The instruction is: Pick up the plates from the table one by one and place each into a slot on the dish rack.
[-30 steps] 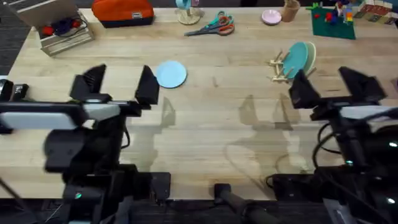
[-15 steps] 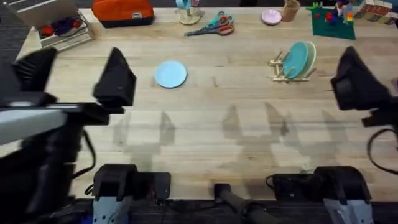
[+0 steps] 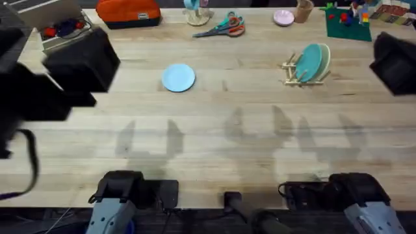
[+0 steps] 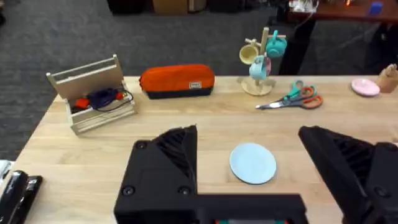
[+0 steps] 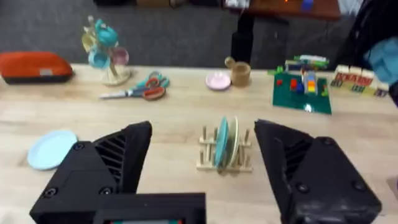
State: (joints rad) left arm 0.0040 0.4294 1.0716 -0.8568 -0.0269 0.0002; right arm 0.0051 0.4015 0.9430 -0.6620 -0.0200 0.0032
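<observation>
A: What's the surface like?

B: A pale plank table (image 3: 214, 130) with visible grain, dark carpet behind it. An orange pouch (image 4: 177, 81), scissors (image 4: 291, 99) and a mug tree (image 4: 262, 62) line the far edge.

A: And the arms?

B: Both are raised high. The left gripper (image 4: 249, 171) and the right gripper (image 5: 202, 168) have their jaws spread wide, holding nothing.

A: The plates?

B: A light blue plate (image 3: 178, 77) lies flat on the wood. A teal plate (image 5: 221, 142) and a cream plate (image 5: 232, 143) stand on edge in the dish rack (image 3: 294, 71), between thin dowel pegs.
</observation>
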